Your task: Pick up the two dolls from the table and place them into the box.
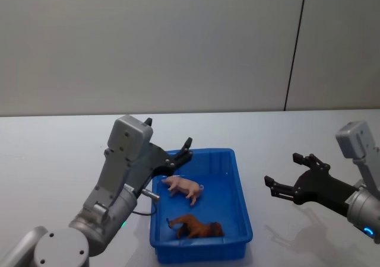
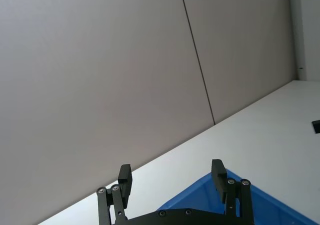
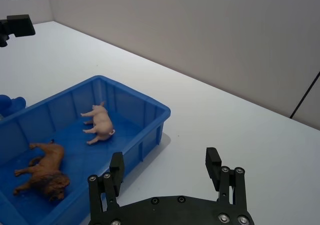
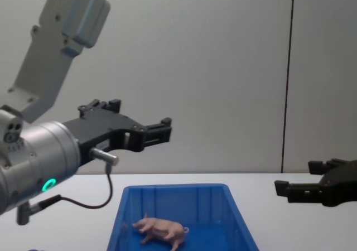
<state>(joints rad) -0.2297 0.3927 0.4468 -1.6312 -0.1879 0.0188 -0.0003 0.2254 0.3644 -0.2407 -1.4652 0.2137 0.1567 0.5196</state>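
Note:
The pale pink pig doll [image 1: 183, 188] [image 3: 100, 123] [image 4: 160, 228] lies on its side inside the blue box [image 1: 242, 193] [image 3: 146, 101] [image 4: 178, 198]. The reddish-brown shaggy doll [image 1: 197, 226] [image 3: 44, 169] also lies on the box floor, nearer to me. My left gripper [image 1: 183, 151] [image 2: 171, 171] [image 4: 139, 120] hangs open and empty in the air over the box's far left corner. To the right of the box, my right gripper [image 1: 284, 171] [image 3: 164, 159] [image 4: 298, 177] hovers open and empty above the table [image 1: 297, 130].
The white table stretches wide to the left, right and behind the box. A grey wall with a dark vertical seam [image 1: 295, 47] stands behind the table's far edge.

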